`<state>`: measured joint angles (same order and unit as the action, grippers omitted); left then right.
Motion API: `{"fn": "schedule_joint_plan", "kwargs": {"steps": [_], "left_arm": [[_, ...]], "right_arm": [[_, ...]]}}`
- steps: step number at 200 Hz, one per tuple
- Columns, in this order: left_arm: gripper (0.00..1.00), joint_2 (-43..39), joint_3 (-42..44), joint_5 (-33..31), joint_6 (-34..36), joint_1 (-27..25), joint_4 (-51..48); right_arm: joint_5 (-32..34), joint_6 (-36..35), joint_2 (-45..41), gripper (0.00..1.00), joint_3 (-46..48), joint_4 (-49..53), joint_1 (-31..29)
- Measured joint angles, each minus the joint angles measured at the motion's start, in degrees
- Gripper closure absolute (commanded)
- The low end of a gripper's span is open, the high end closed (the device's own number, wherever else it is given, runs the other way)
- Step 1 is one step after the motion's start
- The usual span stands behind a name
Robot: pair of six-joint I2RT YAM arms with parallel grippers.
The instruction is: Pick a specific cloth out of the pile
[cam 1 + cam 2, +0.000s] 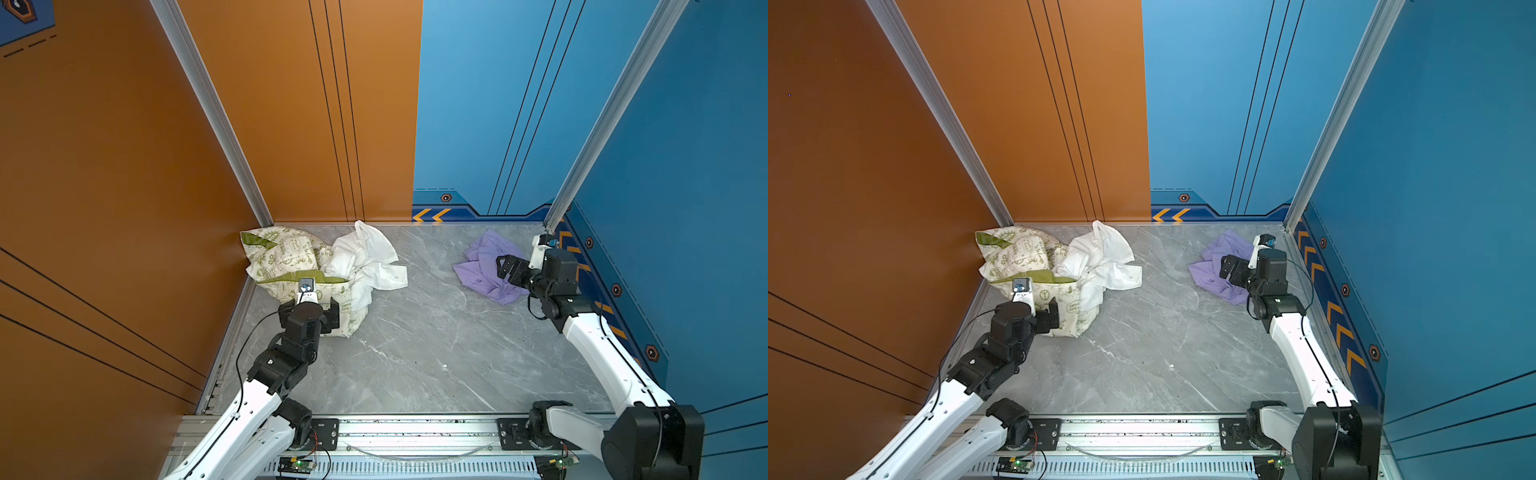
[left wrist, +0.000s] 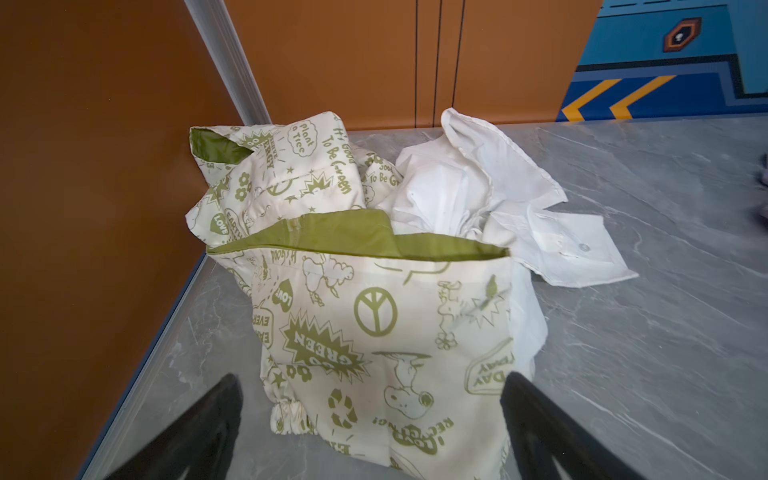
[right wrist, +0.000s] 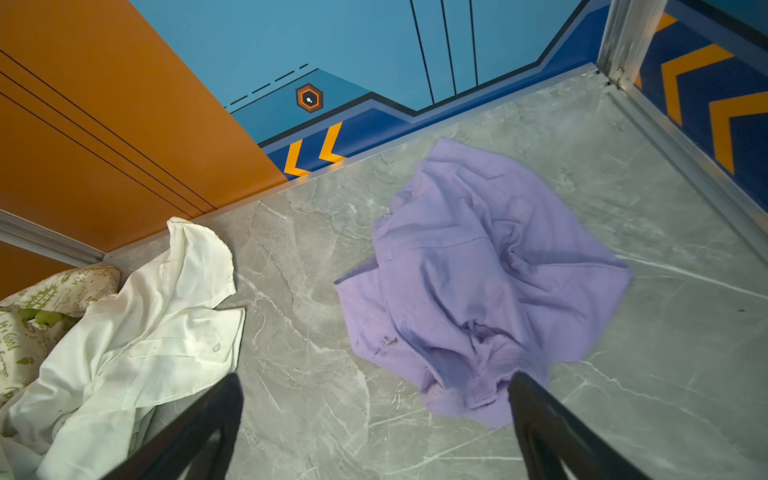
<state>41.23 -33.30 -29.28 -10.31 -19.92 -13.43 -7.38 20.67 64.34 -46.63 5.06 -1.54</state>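
Your right gripper (image 3: 374,376) hangs with jaws spread wide, holding nothing, over the near edge of the lavender cloth (image 1: 478,266), which lies alone at centre right in both top views. Your left gripper (image 2: 370,378), equally spread, faces the pile (image 1: 324,266) at centre left: cream printed cloth (image 1: 282,253) in front, white shirt (image 1: 365,257) behind.

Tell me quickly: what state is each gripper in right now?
Left gripper: open, empty, over the cream printed cloth.
Right gripper: open, empty, by the lavender cloth.
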Motion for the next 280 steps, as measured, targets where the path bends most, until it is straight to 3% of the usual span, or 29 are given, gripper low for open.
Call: {"fn": "schedule_joint_plan", "kwargs": {"steps": [40,69,109,194,244,280], "left_arm": [[0.02,7.5,2.7,6.2,-0.2,13.9,12.3],[0.02,12.6,7.0,9.4,0.7,18.2,21.4],[0.02,19.5,11.0,9.1,1.5,19.3,32.1],[0.02,35.3,17.5,8.3,2.8,19.5,58.7],[0.02,47.6,17.6,10.6,6.7,17.9,73.8],[0.02,48.6,16.6,10.7,8.8,16.5,74.9]], "right_arm": [[3.9,-2.4,-1.7,0.0,11.7,-10.1,0.1],[5.8,-4.6,-0.4,0.0,18.0,-17.9,0.1],[7.8,-10.5,4.3,0.0,23.7,-29.1,0.1],[8.1,-19.3,22.8,0.0,28.7,-57.8,-0.8],[7.1,-19.4,24.0,0.0,28.5,-60.0,0.1],[7.0,-19.2,24.0,0.0,27.0,-59.9,1.0]]}}
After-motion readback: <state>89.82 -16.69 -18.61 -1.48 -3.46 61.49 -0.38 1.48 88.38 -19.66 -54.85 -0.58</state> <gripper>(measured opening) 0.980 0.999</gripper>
